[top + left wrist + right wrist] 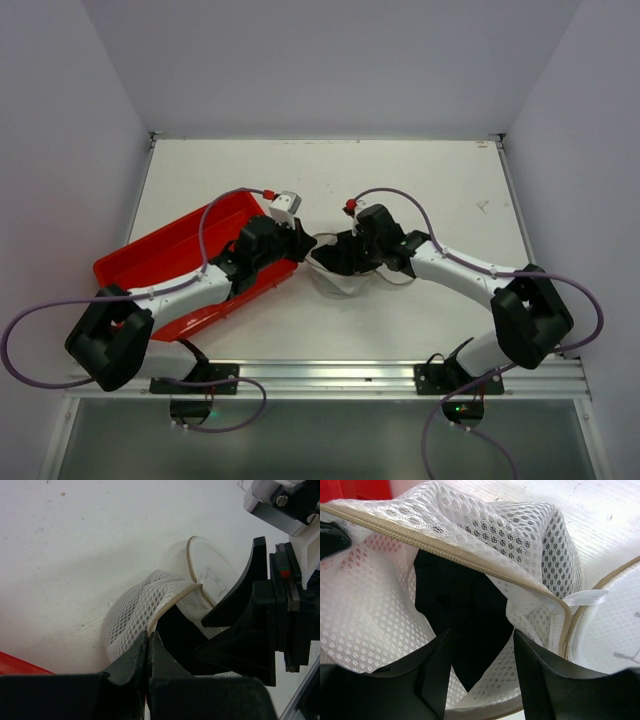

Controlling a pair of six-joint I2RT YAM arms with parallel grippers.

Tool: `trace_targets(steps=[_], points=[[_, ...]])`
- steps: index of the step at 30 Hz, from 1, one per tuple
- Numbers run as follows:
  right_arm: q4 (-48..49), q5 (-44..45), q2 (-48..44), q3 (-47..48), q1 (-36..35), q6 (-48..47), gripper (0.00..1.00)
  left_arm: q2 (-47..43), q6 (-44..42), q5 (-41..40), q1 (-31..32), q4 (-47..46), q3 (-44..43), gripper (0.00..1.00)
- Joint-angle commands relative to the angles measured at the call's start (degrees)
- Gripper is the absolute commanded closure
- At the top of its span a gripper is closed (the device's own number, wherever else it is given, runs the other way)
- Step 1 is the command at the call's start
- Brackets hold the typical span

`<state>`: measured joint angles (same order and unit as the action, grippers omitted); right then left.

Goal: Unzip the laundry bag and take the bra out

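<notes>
The laundry bag (336,281) of white mesh lies at the table's middle with its mouth open and its round lid (210,567) flapped aside. My left gripper (303,241) is shut on the bag's tan zipper rim (165,605), its jaws pressed together at the edge of the mesh (125,615). The black bra (460,605) sits inside the open bag (510,530). My right gripper (482,647) is open inside the bag's mouth, and the bra's lower tip hangs between its fingers (545,680) without being pinched. The right gripper also shows in the left wrist view (240,625).
A red rectangular tray (160,250) lies on the left under my left arm, its corner close to the bag. Grey walls stand round the white table (430,180). Purple cables loop over both arms.
</notes>
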<state>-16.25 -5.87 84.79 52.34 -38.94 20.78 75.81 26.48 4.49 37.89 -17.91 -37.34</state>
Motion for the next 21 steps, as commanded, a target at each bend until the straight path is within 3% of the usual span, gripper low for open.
trace_targets(steps=[1,10,14,18,21], points=[[0.24,3.95,-1.73,-0.56,-0.08,0.23,0.46,1.01,0.59,0.34,-0.36,0.07,-1.15,1.0],[8.16,-2.38,-5.43,0.22,-2.46,-2.49,0.47,2.94,1.56,-3.08,-0.36,3.59,-2.82,1.0],[7.81,-3.18,-2.81,2.41,-3.16,-3.28,0.48,3.82,1.38,-3.09,-0.36,3.32,-3.0,1.0],[9.03,-0.82,0.28,1.81,-3.78,-4.07,0.47,3.47,1.47,-4.14,-0.36,3.15,-2.82,1.0],[11.23,2.86,1.69,0.49,-3.86,-5.74,0.42,3.12,1.38,-6.07,-0.36,3.23,-2.74,1.0]])
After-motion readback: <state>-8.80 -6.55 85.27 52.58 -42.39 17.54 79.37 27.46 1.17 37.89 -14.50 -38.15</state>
